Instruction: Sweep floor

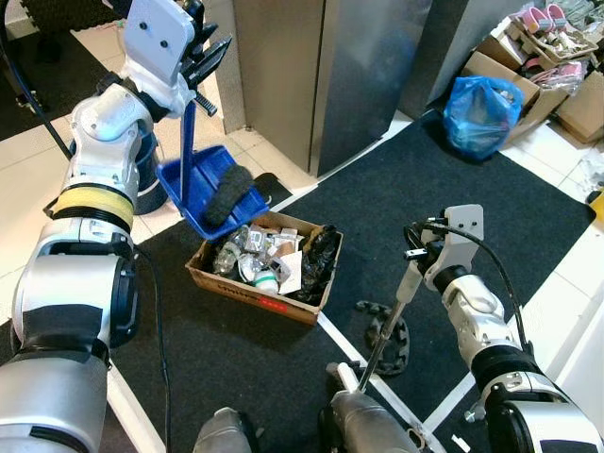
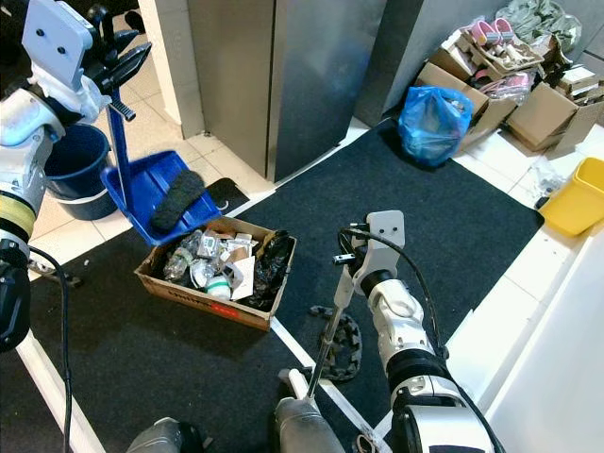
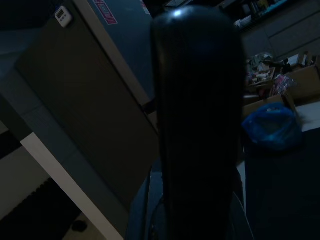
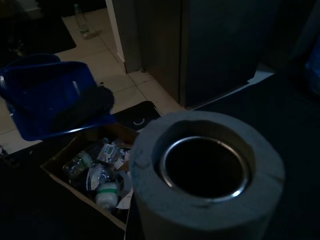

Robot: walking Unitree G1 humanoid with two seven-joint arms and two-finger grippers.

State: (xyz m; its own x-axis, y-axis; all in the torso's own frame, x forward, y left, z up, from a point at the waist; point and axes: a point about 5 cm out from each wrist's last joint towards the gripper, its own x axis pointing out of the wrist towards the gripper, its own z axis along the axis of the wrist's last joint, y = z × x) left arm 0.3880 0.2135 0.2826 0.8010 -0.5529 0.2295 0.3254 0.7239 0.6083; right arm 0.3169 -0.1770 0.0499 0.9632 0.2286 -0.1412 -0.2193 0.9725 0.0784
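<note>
Emptying step: left gripper (image 1: 209, 58) clamped on dustpan (image 1: 203, 189) handle, pan tilted just above the box (image 1: 264, 264), dark sock (image 1: 229, 195) clinging inside. Right gripper (image 1: 420, 253) pinching broom handle (image 1: 392, 321), beside the box. Next, probably: steeper tilt, dropping sock into box.

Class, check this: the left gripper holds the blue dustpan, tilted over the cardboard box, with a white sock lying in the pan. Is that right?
One detail is wrong: the sock is black, not white, as the left eye view shows. The left gripper does hold the blue dustpan tilted over the cardboard box.
</note>
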